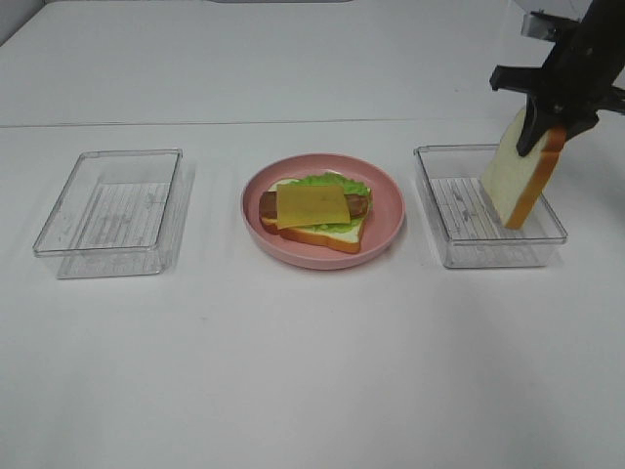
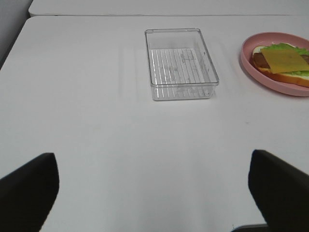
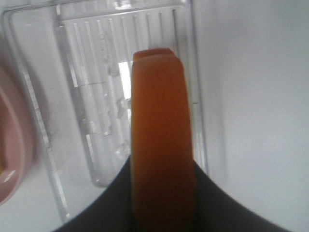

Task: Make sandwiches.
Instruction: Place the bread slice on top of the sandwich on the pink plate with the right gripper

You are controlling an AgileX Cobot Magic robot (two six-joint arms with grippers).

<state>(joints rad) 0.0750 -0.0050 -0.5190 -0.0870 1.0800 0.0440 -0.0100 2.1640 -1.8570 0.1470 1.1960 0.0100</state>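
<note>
An open sandwich (image 1: 314, 210) lies on the pink plate (image 1: 386, 186) in the middle: a bread slice, green lettuce, reddish-brown sausage and a yellow cheese square on top. It also shows in the left wrist view (image 2: 282, 64). My right gripper (image 1: 545, 122) is shut on a second bread slice (image 1: 522, 176) and holds it tilted above the right clear tray (image 1: 444, 220). The right wrist view shows its orange-brown crust (image 3: 159, 140) edge-on between the fingers. My left gripper (image 2: 154, 193) is open and empty, high over the table near the front; it is out of the high view.
A clear tray (image 1: 112, 210) stands at the left with nothing in it, also in the left wrist view (image 2: 179, 64). The right tray's ribbed floor (image 3: 96, 111) is bare below the held slice. The white table has a seam along the back.
</note>
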